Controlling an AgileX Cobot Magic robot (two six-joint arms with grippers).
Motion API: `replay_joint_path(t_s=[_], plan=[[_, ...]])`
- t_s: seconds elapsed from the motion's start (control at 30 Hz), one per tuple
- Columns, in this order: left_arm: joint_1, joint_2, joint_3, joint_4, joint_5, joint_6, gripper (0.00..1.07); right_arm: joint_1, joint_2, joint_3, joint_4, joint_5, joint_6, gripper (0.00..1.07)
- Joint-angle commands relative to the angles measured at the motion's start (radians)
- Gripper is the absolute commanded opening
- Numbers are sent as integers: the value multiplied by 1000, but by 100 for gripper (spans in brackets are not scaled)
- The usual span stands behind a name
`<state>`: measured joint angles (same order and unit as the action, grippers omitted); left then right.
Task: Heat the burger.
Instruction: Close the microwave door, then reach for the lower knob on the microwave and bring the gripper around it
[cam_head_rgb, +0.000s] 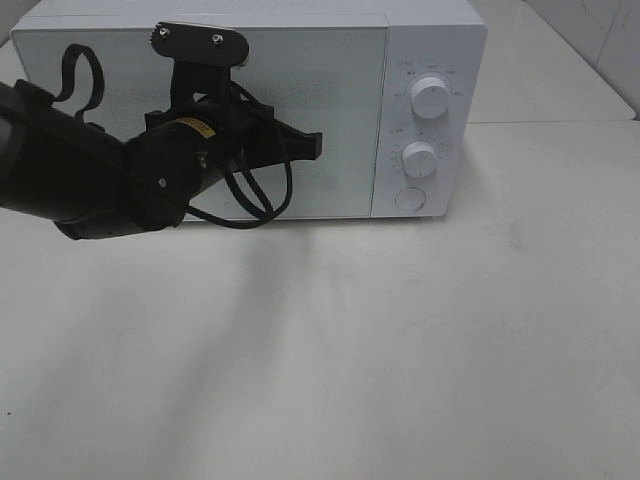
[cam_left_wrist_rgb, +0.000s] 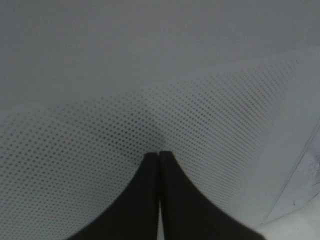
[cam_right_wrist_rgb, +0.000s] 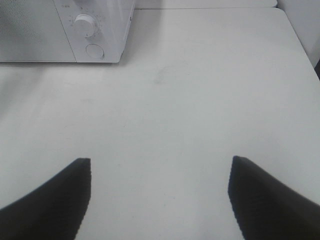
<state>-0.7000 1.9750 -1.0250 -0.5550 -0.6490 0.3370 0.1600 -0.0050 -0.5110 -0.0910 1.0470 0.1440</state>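
The burger is out of view in every frame. A white microwave stands at the back of the table with its dotted door closed. My left gripper is shut, its tips right at the door front; in the left wrist view the two black fingers meet against the dotted door. My right gripper is open with nothing between its fingers, hovering over bare white table; it does not show in the exterior high view.
The microwave's panel has an upper knob, a lower knob and a round button; the lower knob and button also show in the right wrist view. The white table spreads in front.
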Motion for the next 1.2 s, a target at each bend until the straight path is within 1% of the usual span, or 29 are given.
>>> replay_joint_path(t_s=[0.03,0.07,0.1,0.17,0.2,0.23,0.3,0.33,0.4,0.43,0.47,0.5,0.53,0.57,0.6,0.63,0.67,0.73,0.77,0.83,0.87,0.93,0.97,1.03,1.07,1.1,1.13,1.17,1.2], plan=[[-6,-42,23,-37,-45,-1,0,-7,-26,1,-1,-8,-3,72],[-6,-42,23,-37,-45,-1,0,-7,-26,1,-1,-8,-3,72],[-22,-67,59,-37,-47,-1,0,-7,-26,1,-1,-8,-3,72],[-31,-80,80,-37,-48,-1,0,-7,-26,1,-1,-8,-3,72],[-48,-106,117,-37,-38,-1,0,-7,-26,1,-1,-8,-3,72],[-48,-106,117,-37,-38,-1,0,-7,-26,1,-1,-8,-3,72],[-68,-152,161,-38,27,-1,0,-7,-26,1,-1,-8,-3,72],[-68,-152,161,-38,27,-1,0,-7,-26,1,-1,-8,-3,72],[-70,-192,187,-36,163,-1,18,-7,-26,1,-1,-8,-3,72],[-70,-192,187,-36,163,-1,18,-7,-26,1,-1,-8,-3,72],[-70,-211,193,-37,255,-1,42,-7,-26,1,-1,-8,-3,72],[-70,-218,194,-39,303,-1,59,-7,-26,1,-1,-8,-3,72],[-70,-218,194,-39,303,-1,59,-7,-26,1,-1,-8,-3,72],[-70,-229,194,-48,378,-5,92,-7,-26,1,-1,-8,-3,72],[-70,-234,194,-49,423,-8,102,-7,-26,1,-1,-8,-3,72],[-70,-234,194,-49,423,-8,102,-7,-26,1,-1,-8,-3,72],[-70,-246,194,-49,519,-10,101,-7,-26,1,-1,-8,-3,72],[-70,-256,194,-44,603,-9,98,-7,-26,1,-1,-8,-3,72],[-70,-256,194,-44,603,-9,98,-7,-26,1,-1,-8,-3,72],[-65,-277,193,-10,755,-9,98,-7,-26,1,-1,-8,-3,72],[-65,-277,193,-10,755,-9,98,-7,-26,1,-1,-8,-3,72],[-51,-314,193,31,924,-9,98,-7,-26,1,-1,-8,-3,72],[-51,-314,193,31,924,-9,98,-7,-26,1,-1,-8,-3,72],[-12,-363,193,32,1080,-9,98,-7,-26,1,-1,-8,-3,72],[-12,-363,193,32,1080,-9,98,-7,-26,1,-1,-8,-3,72],[37,-402,193,32,1172,-10,98,-7,-26,1,-1,-8,-3,72],[37,-402,193,32,1172,-10,98,-7,-26,1,-1,-8,-3,72],[98,-445,193,32,1269,-10,98,-7,-26,1,-1,-8,-3,72],[126,-462,193,33,1316,-10,98,-7,-26,1,-1,-8,-3,72]])
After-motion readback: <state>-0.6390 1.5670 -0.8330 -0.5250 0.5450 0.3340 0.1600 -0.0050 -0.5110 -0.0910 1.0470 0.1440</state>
